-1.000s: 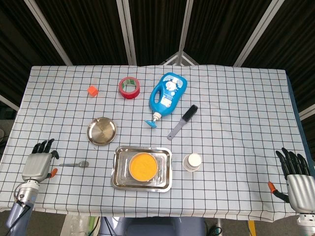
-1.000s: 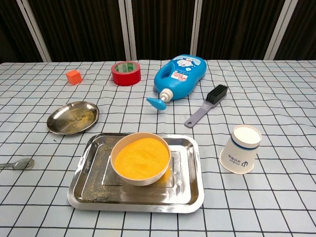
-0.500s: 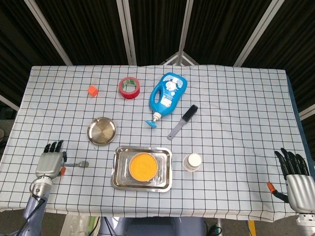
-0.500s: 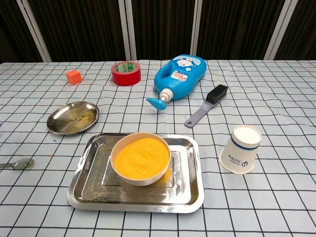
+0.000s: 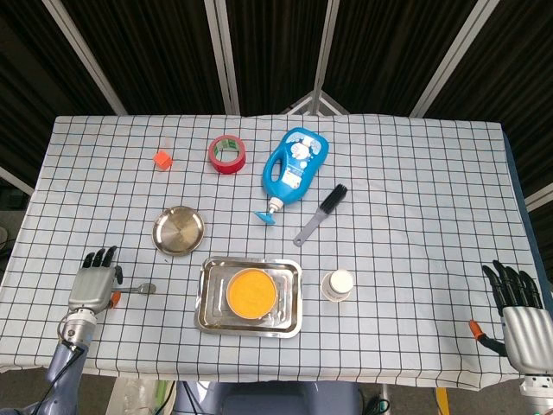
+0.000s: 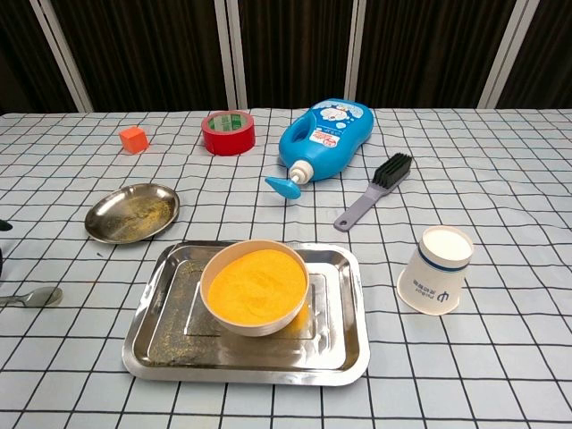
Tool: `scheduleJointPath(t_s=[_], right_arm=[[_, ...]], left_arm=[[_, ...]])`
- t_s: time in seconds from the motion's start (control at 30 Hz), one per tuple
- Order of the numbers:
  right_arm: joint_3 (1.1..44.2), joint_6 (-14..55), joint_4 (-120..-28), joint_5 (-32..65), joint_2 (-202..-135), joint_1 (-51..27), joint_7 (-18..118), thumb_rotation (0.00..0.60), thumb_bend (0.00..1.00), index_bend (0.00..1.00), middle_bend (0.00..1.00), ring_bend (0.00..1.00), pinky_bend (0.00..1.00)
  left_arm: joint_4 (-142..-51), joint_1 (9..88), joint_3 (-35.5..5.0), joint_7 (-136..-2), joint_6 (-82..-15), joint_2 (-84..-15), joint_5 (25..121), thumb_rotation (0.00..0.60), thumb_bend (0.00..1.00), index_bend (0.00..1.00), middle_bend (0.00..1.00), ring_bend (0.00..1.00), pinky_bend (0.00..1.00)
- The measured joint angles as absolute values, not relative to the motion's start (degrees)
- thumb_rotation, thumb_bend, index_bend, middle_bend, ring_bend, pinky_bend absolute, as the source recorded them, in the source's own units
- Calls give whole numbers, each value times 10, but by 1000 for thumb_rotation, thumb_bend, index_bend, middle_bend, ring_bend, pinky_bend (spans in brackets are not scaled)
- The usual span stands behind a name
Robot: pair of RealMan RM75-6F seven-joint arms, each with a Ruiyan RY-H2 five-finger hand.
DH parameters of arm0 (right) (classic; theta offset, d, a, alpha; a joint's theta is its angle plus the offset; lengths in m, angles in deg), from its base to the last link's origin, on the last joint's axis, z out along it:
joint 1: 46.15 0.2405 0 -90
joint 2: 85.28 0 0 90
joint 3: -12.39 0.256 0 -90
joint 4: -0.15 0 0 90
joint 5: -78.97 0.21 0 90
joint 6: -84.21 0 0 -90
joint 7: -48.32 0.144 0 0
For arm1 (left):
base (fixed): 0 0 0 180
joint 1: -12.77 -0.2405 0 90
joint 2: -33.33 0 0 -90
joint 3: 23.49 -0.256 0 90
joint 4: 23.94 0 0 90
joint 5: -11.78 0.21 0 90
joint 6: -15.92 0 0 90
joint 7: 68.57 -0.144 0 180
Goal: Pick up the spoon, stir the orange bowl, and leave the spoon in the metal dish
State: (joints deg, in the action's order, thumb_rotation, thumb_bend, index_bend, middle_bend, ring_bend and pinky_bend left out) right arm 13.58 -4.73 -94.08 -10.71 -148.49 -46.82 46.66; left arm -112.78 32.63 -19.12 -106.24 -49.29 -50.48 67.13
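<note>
The spoon (image 5: pixel 136 289) lies flat on the counter (image 5: pixel 415 190), left of the tray, long axis left-right, bowl end pointing toward the tray. The pickup is not yet done. The left hand (image 5: pixel 92 283) sits over the handle end, fingers (image 5: pixel 100 257) spread, holding nothing I can see; next it must pinch the handle. The right hand (image 5: pixel 521 316) rests open, well apart.
</note>
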Motion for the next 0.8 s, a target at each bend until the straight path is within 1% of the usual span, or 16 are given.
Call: scheduleJointPath(t_s=[0.63, 0.8], right_arm=[[136, -46, -942, -106, -1484, -468, 467, 600, 311, 0, 0, 0, 0], [136, -46, -942, -105, -1484, -468, 468, 600, 312, 0, 0, 0, 0]], left_arm=[[-1125, 334, -205, -1063, -491, -511, 667, 600, 518, 482, 0, 0, 61], [-1124, 335, -206, -1064, -492, -512, 664, 600, 536, 488, 0, 0, 61]])
